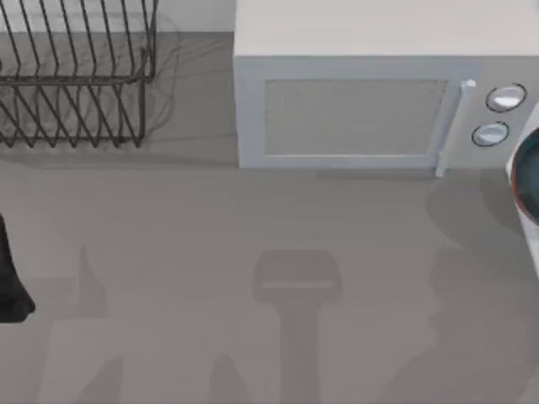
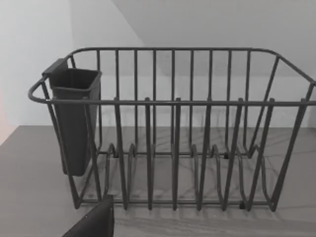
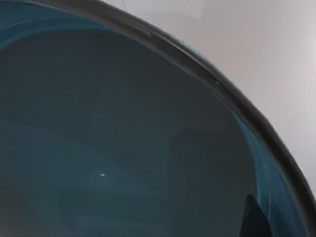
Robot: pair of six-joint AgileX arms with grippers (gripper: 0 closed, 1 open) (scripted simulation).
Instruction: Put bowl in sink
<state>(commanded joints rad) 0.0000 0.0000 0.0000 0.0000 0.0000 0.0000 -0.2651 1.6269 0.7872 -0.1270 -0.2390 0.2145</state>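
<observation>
Right wrist view sits right over the bowl [image 3: 123,148], its teal inside and dark rim close up; whether that gripper grips it I cannot tell. From above, the bowl [image 1: 529,181] lies at the table's right edge, just beside the microwave [image 1: 362,109]. Left arm [image 1: 10,278] is parked at the left edge, facing the dish rack [image 2: 173,133] with its cutlery cup [image 2: 74,118]

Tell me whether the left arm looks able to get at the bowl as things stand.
Probably not. The bowl sits at the table's far right edge, past the microwave, while the left arm is at the far left edge, facing the dish rack.
</observation>
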